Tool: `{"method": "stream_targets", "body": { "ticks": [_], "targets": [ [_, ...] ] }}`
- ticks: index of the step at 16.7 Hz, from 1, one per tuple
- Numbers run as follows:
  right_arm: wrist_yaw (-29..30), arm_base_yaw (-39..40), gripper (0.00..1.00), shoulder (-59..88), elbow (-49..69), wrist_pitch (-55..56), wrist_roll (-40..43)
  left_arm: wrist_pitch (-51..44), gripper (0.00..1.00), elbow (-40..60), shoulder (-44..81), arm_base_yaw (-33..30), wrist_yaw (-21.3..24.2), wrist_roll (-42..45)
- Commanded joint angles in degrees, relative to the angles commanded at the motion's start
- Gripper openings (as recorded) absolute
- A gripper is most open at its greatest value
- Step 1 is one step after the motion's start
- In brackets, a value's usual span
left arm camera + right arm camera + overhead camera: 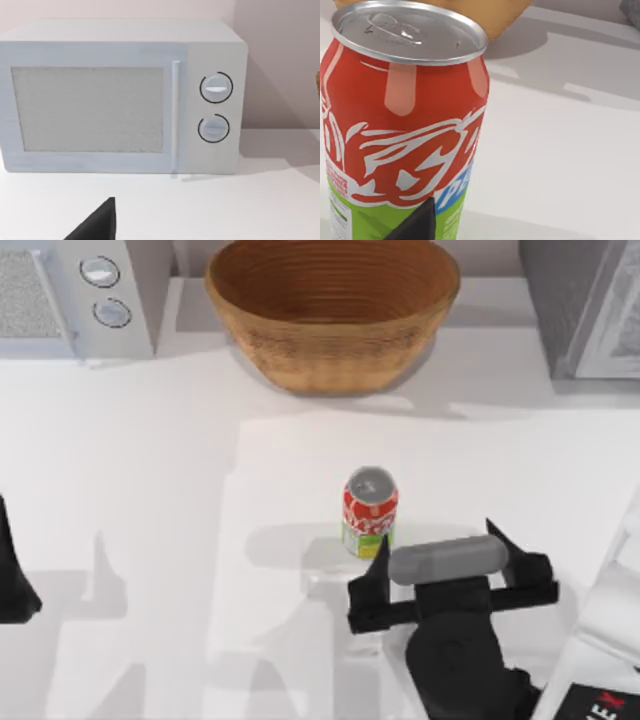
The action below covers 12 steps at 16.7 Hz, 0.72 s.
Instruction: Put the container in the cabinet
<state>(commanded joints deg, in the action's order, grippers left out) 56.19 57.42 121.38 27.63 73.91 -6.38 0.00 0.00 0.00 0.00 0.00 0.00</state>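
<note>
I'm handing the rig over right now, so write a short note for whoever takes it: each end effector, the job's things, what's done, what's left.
Right end effector: open, at the table's right, just below the can, one finger beside it, not gripping.
Left end effector: parked at the table's left edge, facing the microwave.
Can: upright on the table, mid-table, in front of the basket.
Cabinet: top right corner.
Done: approach to the can.
Left: centre on the can, grasp, lift, place it in the cabinet.

The white surface (150, 490) carries a microwave (75, 295) at upper left, a woven basket (333, 310) at top centre, and an upright can (369, 512) near the middle.
</note>
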Motion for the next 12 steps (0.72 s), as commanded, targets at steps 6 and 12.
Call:
{"method": "stream_targets", "body": {
  "ticks": [6, 12],
  "targets": [
    [6.6, 4.7, 1.00, 15.4, 9.5, 15.5, 3.9, 0.0, 1.00, 0.0, 0.0, 0.0, 0.0, 0.0],
    [9.5, 6.1, 1.00, 20.2, 15.4, 24.0, 5.8, 0.0, 1.00, 0.0, 0.0, 0.0, 0.0, 0.0]
  ]
}}
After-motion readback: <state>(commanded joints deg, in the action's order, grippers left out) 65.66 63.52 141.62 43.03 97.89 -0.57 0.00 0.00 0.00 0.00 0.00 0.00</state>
